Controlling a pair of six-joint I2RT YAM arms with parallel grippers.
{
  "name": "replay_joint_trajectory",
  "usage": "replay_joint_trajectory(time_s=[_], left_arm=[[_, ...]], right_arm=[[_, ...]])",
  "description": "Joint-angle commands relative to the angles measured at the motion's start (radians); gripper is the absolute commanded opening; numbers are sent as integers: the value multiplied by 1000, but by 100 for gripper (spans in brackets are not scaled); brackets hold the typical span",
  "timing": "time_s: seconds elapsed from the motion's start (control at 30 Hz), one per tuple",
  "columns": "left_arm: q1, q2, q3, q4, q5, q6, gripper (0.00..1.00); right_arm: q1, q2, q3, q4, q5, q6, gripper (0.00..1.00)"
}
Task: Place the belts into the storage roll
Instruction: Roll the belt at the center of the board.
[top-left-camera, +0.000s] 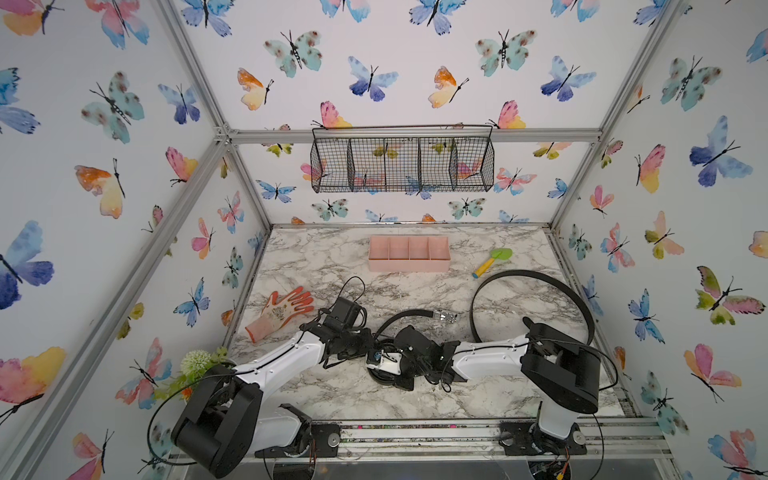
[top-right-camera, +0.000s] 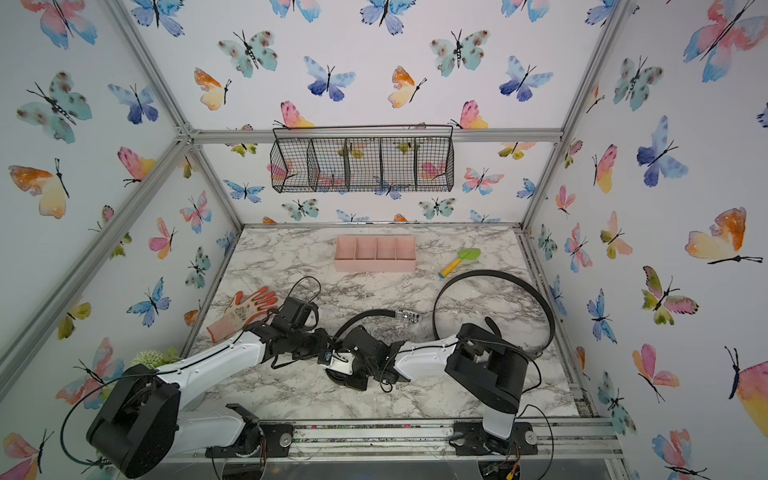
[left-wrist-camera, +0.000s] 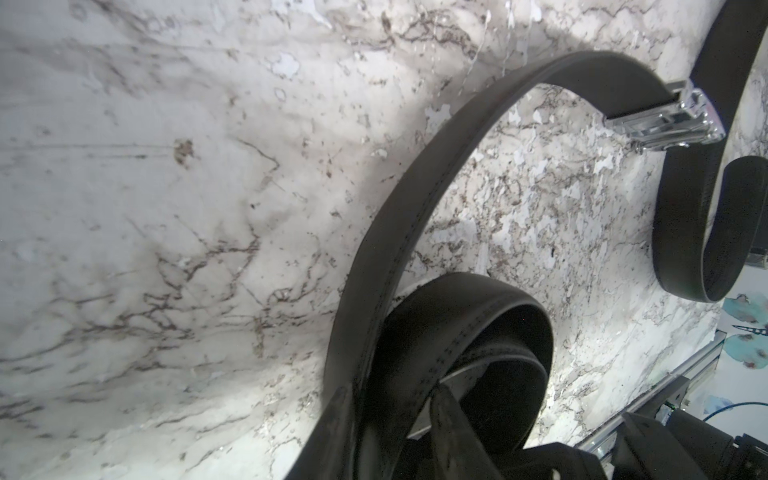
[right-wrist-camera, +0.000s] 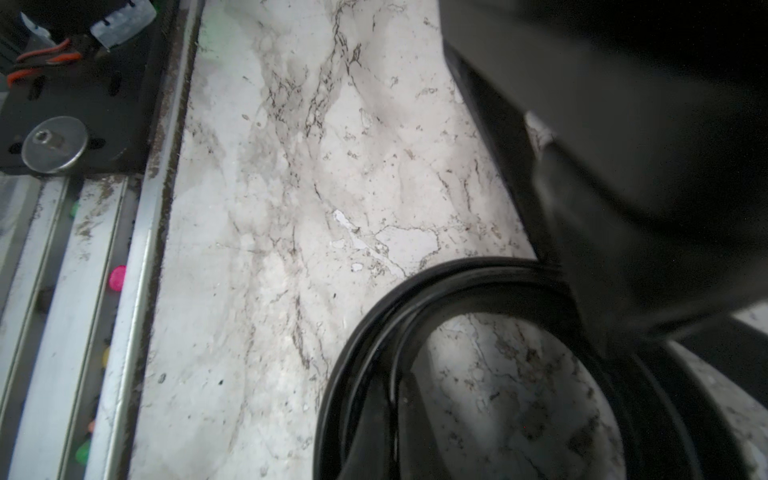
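One black belt arcs from its silver buckle down into a coil beneath both grippers near the table's front middle. In the left wrist view my left gripper straddles the coil's layers, one finger outside and one inside, not yet closed on the strap. My right gripper is shut on the coil's wall from the opposite side. A second belt stands on edge in a wide loop at the right. The pink storage roll sits at the back middle, its four compartments empty.
An orange glove lies left of the arms. A green and yellow toy shovel lies right of the pink tray. A black wire basket hangs on the back wall. Artificial flowers sit at the front left corner.
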Motion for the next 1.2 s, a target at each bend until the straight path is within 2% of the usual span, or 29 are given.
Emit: replay_joint_trajectory(time_s=[0.0,0.13,0.2,0.33,0.4,0.5,0.67,0.87,1.17], left_arm=[[-50,38,-8,-34,43,31,34],[-60,29,-8,-44,18,24,43],[-60,-6,-5,-52,-1,17,50],[-62,-63,-5,-87,-50,1,59],[-63,-75,-9,-91,-40,-10,60],[-75,-96,-22,-102,-41,-25,55],[-128,-74,-20,-135,-91,-59,55],[-135,-99,-56,-131,-101,-109,56],[-135,-122,19,-276,-136,-146,57]], right_arm=[[-2,16,3,-60,-7,34,3],[-3,18,3,-58,-8,40,3],[-3,21,5,-59,-7,42,3],[-3,30,8,-58,-14,46,3],[-2,31,9,-56,-15,48,3],[-2,28,9,-53,-13,52,3],[-3,20,4,-55,-7,54,3],[-3,13,-7,-48,-1,61,3],[-3,5,-5,-48,-4,69,3]])
